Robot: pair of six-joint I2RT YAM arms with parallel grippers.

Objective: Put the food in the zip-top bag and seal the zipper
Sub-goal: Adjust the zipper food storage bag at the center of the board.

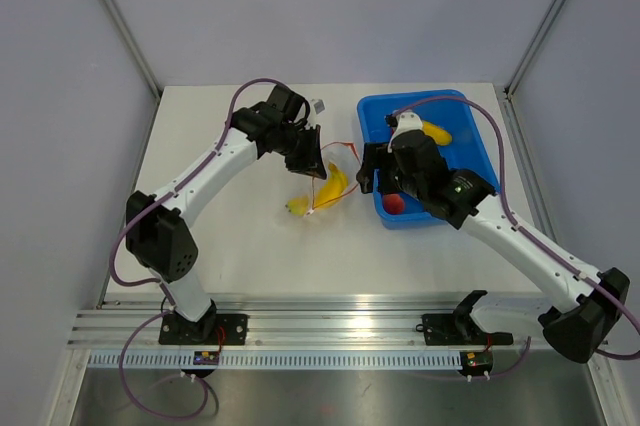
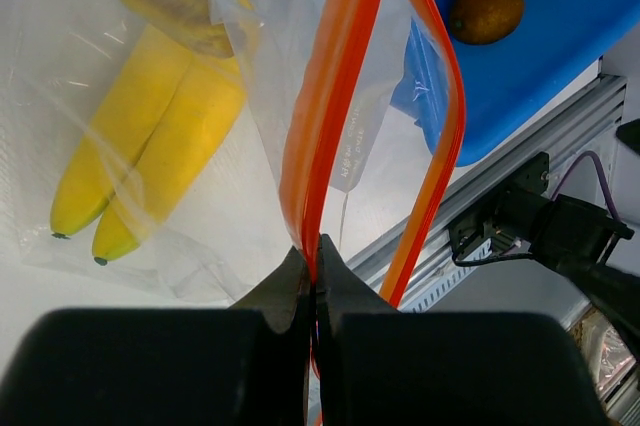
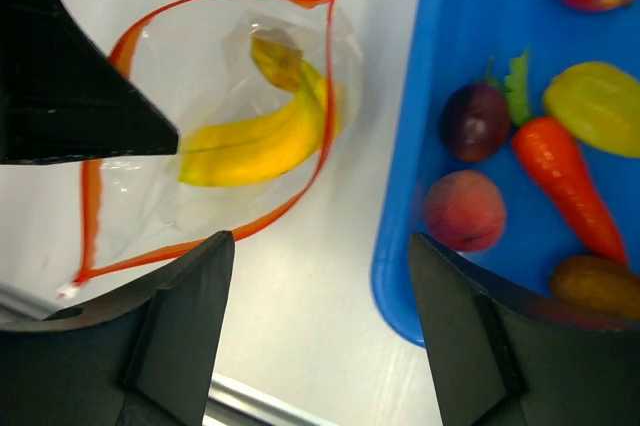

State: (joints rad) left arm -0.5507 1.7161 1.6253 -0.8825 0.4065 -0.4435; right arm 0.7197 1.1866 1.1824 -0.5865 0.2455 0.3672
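The yellow banana (image 1: pixel 328 189) lies inside the clear zip-top bag (image 1: pixel 335 168) on the white table; it also shows in the left wrist view (image 2: pixel 150 126) and the right wrist view (image 3: pixel 262 131). The bag's mouth gapes open, its orange-red zipper (image 3: pixel 95 196) forming a loop. My left gripper (image 2: pixel 318 251) is shut on one side of the zipper (image 2: pixel 325 116) and holds the bag's mouth up. My right gripper (image 3: pixel 318 246) is open and empty, hovering above the table between the bag and the blue bin.
The blue bin (image 1: pixel 470 142) stands to the right of the bag with toy foods: a carrot (image 3: pixel 565 181), a peach (image 3: pixel 465 211), a plum (image 3: pixel 473 121), a yellow fruit (image 3: pixel 600 106). Aluminium rail (image 1: pixel 330 316) runs along the near edge.
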